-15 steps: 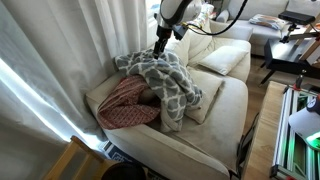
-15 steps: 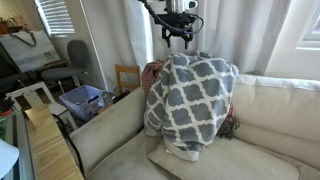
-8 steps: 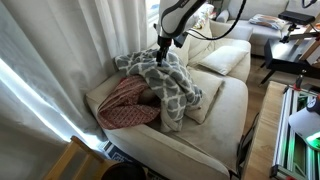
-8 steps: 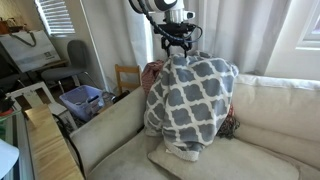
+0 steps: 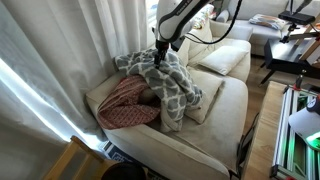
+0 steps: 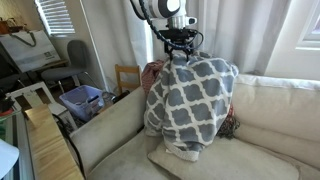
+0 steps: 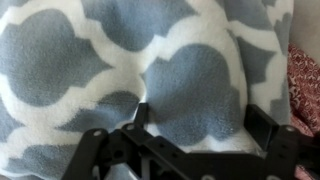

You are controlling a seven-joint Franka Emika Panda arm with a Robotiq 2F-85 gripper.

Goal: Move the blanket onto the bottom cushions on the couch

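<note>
- The blanket (image 5: pixel 165 78) (image 6: pixel 190 100), grey fleece with a white lattice pattern, is heaped over the backrest at the corner of the couch. It is up on the back, with its lower part on the seat.
- In an exterior view its lower edge hangs down the back cushion and reaches a flat cream pillow (image 6: pixel 188 163) lying on the seat.
- In the wrist view the blanket (image 7: pixel 130 60) fills nearly the whole frame.
- The gripper (image 5: pixel 163 58) (image 6: pixel 178 58) points straight down and touches the top of the heap.
- In the wrist view the gripper (image 7: pixel 200 120) has its dark fingers spread apart, with a soft bulge of blanket between them. They are not clamped on it.
- A red patterned cloth (image 5: pixel 128 104) lies partly under the blanket, at the end of the couch nearest the curtain. A strip of the same red shows at the edge of the wrist view (image 7: pixel 305 80).
- A plump cream pillow (image 5: pixel 224 58) leans against the backrest farther along the couch, apart from the blanket.
- The cream seat cushion (image 5: pixel 195 140) (image 6: pixel 115 160) lies bare in front of the heap.
- A pale curtain (image 5: pixel 55 55) (image 6: pixel 115 30) hangs behind the couch.
- A wooden chair (image 6: pixel 127 76) stands beside the couch arm, with a blue bin (image 6: pixel 80 100) near it.
</note>
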